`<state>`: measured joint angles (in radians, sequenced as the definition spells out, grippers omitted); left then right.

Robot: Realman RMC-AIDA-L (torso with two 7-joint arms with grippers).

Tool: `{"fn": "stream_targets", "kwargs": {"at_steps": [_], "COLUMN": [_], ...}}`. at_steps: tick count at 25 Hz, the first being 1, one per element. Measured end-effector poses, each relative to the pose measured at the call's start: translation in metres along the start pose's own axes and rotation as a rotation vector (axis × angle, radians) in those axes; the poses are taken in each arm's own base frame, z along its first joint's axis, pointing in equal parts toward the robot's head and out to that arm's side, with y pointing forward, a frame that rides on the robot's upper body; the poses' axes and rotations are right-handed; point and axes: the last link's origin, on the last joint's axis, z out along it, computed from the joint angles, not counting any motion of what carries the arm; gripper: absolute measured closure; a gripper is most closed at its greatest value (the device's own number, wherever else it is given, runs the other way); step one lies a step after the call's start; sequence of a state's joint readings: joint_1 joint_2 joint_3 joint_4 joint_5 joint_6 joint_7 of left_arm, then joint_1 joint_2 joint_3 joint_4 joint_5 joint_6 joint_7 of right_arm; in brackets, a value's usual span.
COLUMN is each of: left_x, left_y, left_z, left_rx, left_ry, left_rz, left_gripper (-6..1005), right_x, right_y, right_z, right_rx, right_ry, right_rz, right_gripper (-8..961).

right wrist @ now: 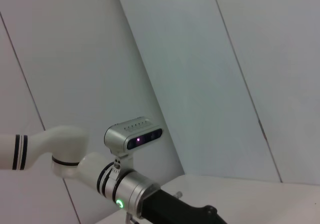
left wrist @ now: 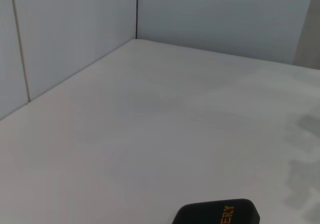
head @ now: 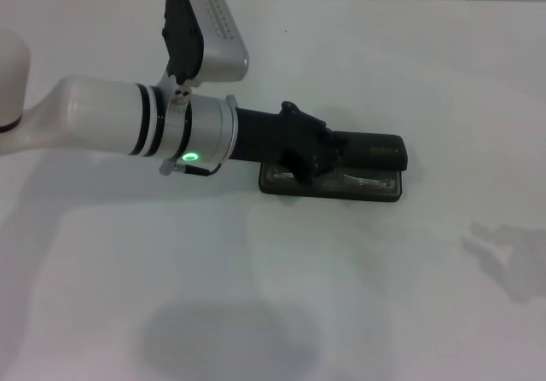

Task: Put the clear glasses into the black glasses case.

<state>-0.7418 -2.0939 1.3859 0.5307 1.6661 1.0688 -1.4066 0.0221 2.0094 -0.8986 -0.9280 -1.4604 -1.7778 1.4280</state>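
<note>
The black glasses case (head: pixel 380 152) lies open in the middle of the white table, its lid standing at the back with gold lettering near the right end. The clear glasses (head: pixel 363 181) rest in the case's lower half, their clear frame showing against the dark lining. My left gripper (head: pixel 310 164) reaches in from the left and hangs over the left part of the case, hiding that end. The left wrist view catches only the lettered end of the case (left wrist: pixel 218 214). The right gripper is out of view.
The white table (head: pixel 273 296) spreads wide around the case. White panelled walls (left wrist: pixel 70 28) close off the back and one side. The left arm (right wrist: pixel 125 186) with its wrist camera also shows in the right wrist view.
</note>
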Motion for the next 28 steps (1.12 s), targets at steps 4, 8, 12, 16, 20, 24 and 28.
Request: {"fn": "stream_targets", "kwargs": {"at_steps": [4,8,12,16,20,24,28], "left_x": [-0.005,-0.006,-0.001,0.017,0.030,0.037,0.038], "left_y": [0.003,0.008,0.010,0.021,0.034,0.048,0.055], "left_z": [0.000,0.002,0.002,-0.010,-0.033,-0.072,-0.112], "left_rx": [-0.009,-0.026,-0.039,-0.078,-0.133,-0.210,-0.253], "left_ry": [-0.014,-0.027,-0.018,0.054,0.112,0.211,0.356], "left_rz": [0.001,0.020,0.043,0.104,0.161,0.202,0.159], "left_gripper": [770,759,749,739,729,718,708], "right_x": [-0.001,-0.001,-0.001,0.000,0.002,0.000,-0.006], "right_y": [0.000,0.000,0.000,0.001,0.000,0.000,-0.001], "right_z": [0.001,0.001,0.002,0.001,0.003,0.008,0.027], "right_rx": [-0.005,-0.008,-0.010,-0.008,-0.017,-0.034,-0.103], "right_ry": [-0.004,-0.005,-0.004,0.002,0.013,0.011,0.021], "right_rz": [-0.003,-0.003,-0.003,0.001,0.006,0.000,-0.019], "right_gripper": [602,597,592,587,583,578,573]}}
